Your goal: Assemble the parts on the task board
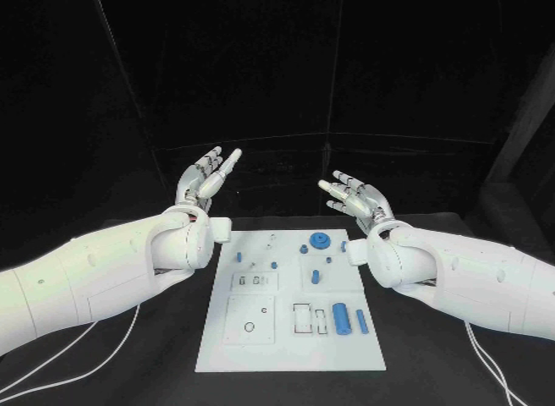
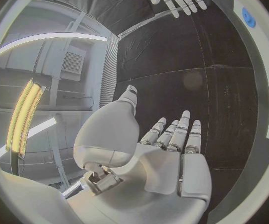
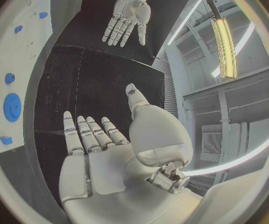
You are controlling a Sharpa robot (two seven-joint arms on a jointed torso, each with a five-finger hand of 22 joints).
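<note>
Black matte table [image 1: 131, 355]. Left hand [image 1: 207, 179] and right hand [image 1: 357, 197]: light grey, fingers spread, holding nothing, raised beyond far edge of flat white task board [image 1: 290, 351]. Blue parts [image 1: 341, 319], cylinders and round disc, lie on board.

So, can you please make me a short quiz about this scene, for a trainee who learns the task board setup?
1. True or false: the left hand holds a blue part.
2. Where does the large blue cylinder lie on the task board?
A. near the robot's right arm
B. near the robot's left arm
C. off the board
3. Fill in: both hands are raised above the table with fingers ____.

Key: 1 false; 2 A; 3 apart (the right hand also holds nothing).
</note>
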